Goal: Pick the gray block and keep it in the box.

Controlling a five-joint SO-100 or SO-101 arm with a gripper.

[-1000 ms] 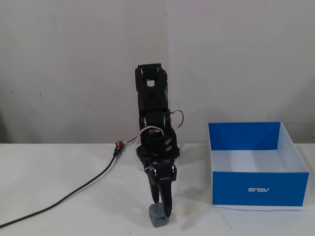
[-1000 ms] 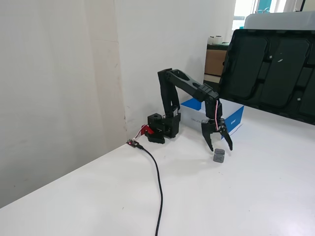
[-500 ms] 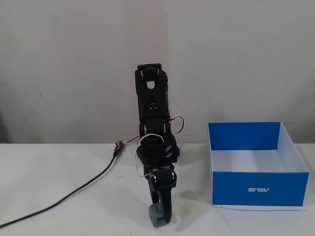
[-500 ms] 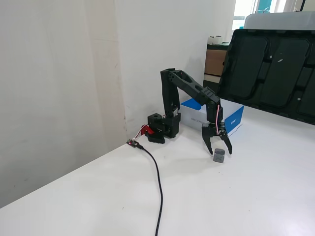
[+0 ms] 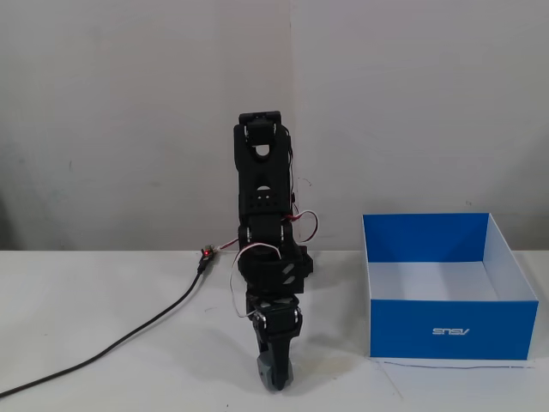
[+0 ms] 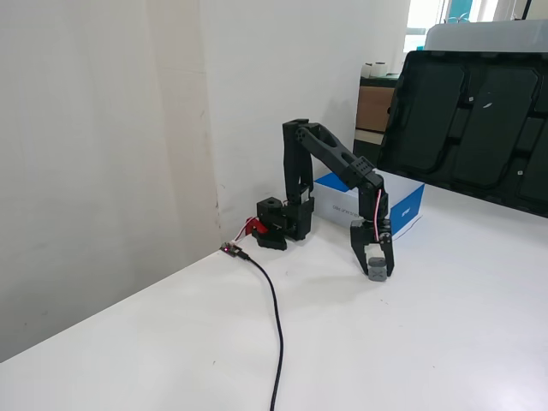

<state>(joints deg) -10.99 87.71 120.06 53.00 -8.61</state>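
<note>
The claw [image 6: 374, 272] is down at the table [image 6: 428, 342], its two fingers clamped on either side of the block [image 6: 377, 271], which sits low between them at the tabletop. In the front fixed view the block [image 5: 268, 375] peeks out beside the claw [image 5: 276, 378]. The box [image 5: 446, 330] stands well apart to the right; a cable [image 5: 129, 339] trails left.

The gripper [image 6: 372, 272] is coming down from just above the gray block [image 6: 376, 274] to counter level, and its jaws, spread wide a second ago, are now closing in on both sides of the block. In a fixed view the gripper [image 5: 274, 378] is now covering most of the gray block [image 5: 268, 373], earlier plainly visible beside it.
</note>
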